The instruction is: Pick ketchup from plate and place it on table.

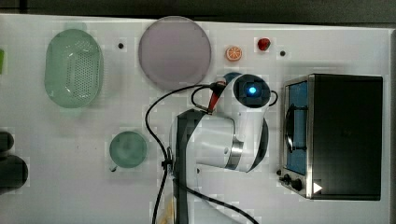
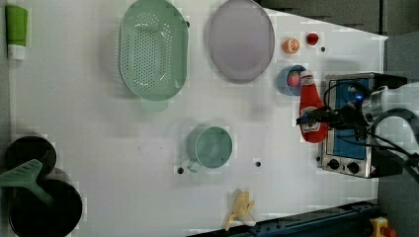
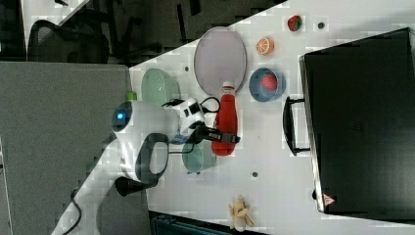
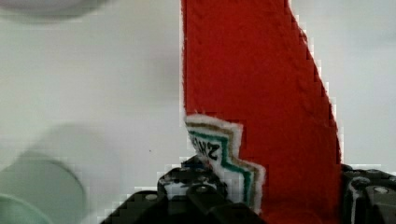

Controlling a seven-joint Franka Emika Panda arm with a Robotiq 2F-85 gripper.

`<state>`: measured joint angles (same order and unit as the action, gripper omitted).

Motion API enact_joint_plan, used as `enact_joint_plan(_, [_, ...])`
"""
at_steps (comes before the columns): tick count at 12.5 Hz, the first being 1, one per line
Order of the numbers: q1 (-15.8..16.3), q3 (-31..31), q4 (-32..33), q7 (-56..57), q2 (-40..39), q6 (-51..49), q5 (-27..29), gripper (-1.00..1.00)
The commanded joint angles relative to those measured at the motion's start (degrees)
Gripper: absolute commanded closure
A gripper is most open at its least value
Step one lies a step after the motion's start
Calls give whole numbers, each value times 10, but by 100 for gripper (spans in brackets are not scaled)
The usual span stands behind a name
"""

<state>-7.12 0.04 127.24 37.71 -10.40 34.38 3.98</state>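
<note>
above white table (image 2: 99, 148), tool (image 2: 316, 117) half-open, fingers clamped around ketchup (image 2: 311, 106) label

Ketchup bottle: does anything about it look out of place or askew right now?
The ketchup bottle is off the plate, clamped in the gripper above the table. Nothing looks spilled or damaged.

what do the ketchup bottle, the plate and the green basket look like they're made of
Ketchup bottle: probably soft fabric, matte red with a white cap and printed label; it could be a toy.
Plate: likely plastic or melamine, plain greyish-lilac, flat matte surface with no glare.
Green basket: moulded plastic, pale green, slightly translucent, with rows of punched holes.
</note>
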Motion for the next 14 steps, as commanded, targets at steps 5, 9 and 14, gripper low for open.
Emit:
enact_joint_plan(5, [-2,4,8,-23,-62,91,1,-19])
enact_joint_plan(9, [-1,6,6,-23,-60,116,1,-67])
enact_joint_plan(14, [2,13,-39,-43,4,57,1,-100])
